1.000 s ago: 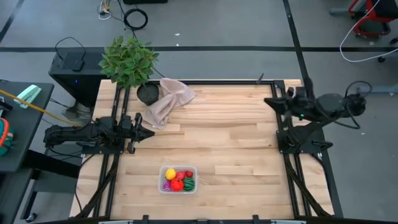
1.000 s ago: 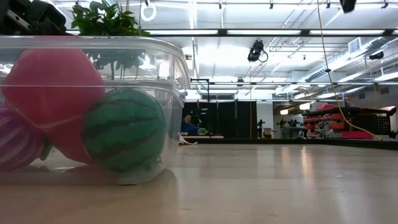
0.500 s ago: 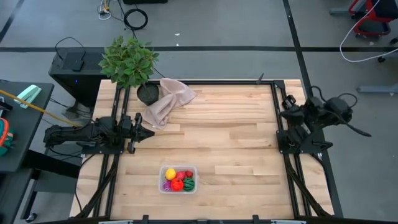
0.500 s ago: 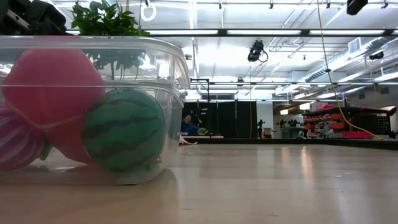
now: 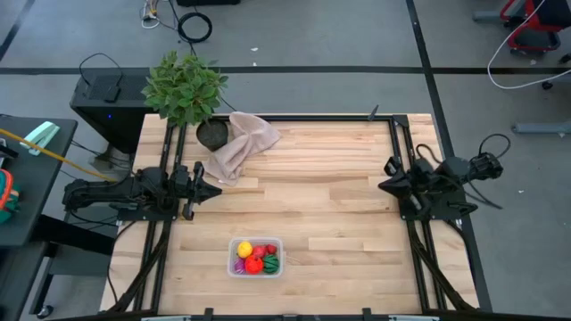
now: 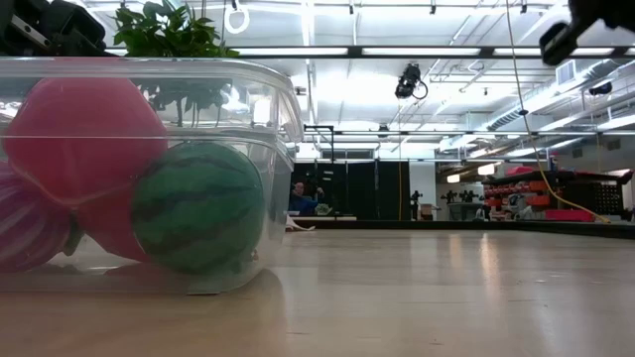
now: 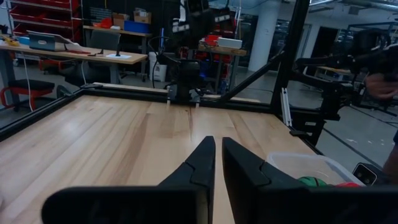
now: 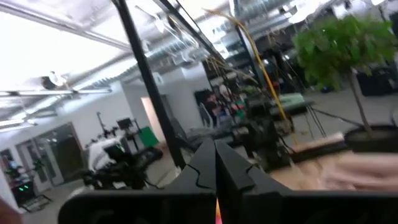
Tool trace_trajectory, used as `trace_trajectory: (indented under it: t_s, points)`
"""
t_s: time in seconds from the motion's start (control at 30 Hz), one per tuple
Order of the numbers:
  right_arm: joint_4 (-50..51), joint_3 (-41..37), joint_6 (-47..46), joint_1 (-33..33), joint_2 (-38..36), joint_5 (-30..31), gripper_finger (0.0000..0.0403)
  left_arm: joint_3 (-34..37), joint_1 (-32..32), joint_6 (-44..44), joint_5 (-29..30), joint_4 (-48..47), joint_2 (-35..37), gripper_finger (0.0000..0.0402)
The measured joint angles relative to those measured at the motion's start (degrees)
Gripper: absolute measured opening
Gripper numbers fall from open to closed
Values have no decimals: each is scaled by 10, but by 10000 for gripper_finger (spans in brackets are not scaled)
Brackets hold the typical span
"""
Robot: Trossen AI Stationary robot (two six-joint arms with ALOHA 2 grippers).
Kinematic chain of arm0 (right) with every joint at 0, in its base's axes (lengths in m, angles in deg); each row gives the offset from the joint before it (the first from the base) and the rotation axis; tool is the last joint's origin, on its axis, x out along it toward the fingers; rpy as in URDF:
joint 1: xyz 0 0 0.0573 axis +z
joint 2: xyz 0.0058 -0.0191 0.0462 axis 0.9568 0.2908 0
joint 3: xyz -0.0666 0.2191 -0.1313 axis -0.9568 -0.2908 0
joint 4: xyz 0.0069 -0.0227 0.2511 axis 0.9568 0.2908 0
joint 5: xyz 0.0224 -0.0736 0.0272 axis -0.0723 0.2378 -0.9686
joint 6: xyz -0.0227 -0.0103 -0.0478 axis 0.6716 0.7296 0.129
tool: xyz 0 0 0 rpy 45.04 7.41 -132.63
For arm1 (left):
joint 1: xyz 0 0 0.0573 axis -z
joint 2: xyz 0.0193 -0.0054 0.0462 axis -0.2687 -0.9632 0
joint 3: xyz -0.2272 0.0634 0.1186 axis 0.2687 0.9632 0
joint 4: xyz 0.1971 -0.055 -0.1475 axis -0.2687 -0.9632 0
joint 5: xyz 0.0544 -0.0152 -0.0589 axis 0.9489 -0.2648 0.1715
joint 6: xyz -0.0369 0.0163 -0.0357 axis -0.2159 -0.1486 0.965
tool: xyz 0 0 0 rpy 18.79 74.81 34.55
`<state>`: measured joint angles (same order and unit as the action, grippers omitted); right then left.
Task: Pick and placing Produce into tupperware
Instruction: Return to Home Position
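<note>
1. Produce fills the clear tupperware tub (image 5: pixel 282 258) on the wooden table (image 5: pixel 339 214). The tub lies well apart from both sets of jaws, ahead of the left pair and off to their side toward the table's front edge. It lies farther still from the right pair.
2. From above, a yellow piece (image 5: pixel 244 249), a red piece (image 5: pixel 265 252), a purple piece (image 5: pixel 238 265) and a green striped ball (image 5: pixel 271 263) crowd together. They overlap, so an exact count is hard to make out.
3. At table height the tub's near wall (image 6: pixel 268 119) fills the frame's left and is cut off at the edge. The watermelon ball (image 6: pixel 198 206) shows whole. A red fruit (image 6: pixel 84 139) sits to its left, and a purple striped piece (image 6: pixel 25 233) is cropped.
4. The left gripper (image 5: pixel 214 189) hangs over the table's left side. Its fingers stand nearly together with a slim gap, holding nothing.
5. The right gripper (image 5: pixel 384 185) sits at the table's right edge with its fingers pressed together, empty. Its own wrist view is blurred.
6. A beige cloth (image 5: pixel 239 147) lies just beside the left jaws, toward the far edge. It touches the dark pot of a leafy potted plant (image 5: pixel 186 89).
7. A dark arm part (image 6: pixel 575 25) is cut off by the low view's top edge.
</note>
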<state>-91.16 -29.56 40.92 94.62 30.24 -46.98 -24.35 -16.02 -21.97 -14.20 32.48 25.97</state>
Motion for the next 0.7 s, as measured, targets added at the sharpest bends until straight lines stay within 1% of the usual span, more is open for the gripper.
trace_trajectory:
  t_s: [0.13, 0.27, 0.37, 0.53, 0.7]
  points:
    - [-18, -37, -19, -30, 0, -3, 0, 0, 0, 0, 0, 0, 0, 40]
    - [-66, -74, -41, -76, 0, -29, 0, 0, 0, 0, 0, 0, 0, 36]
    - [-70, -82, -43, -113, 0, -46, 0, 0, 0, 0, 0, 0, 0, 31]
    - [-69, -82, -19, -174, 0, -101, 0, 0, 0, 0, 0, 0, 0, 29]
    - [-54, -82, -40, -239, 0, -159, 0, 0, 0, 0, 0, 0, 0, 38]
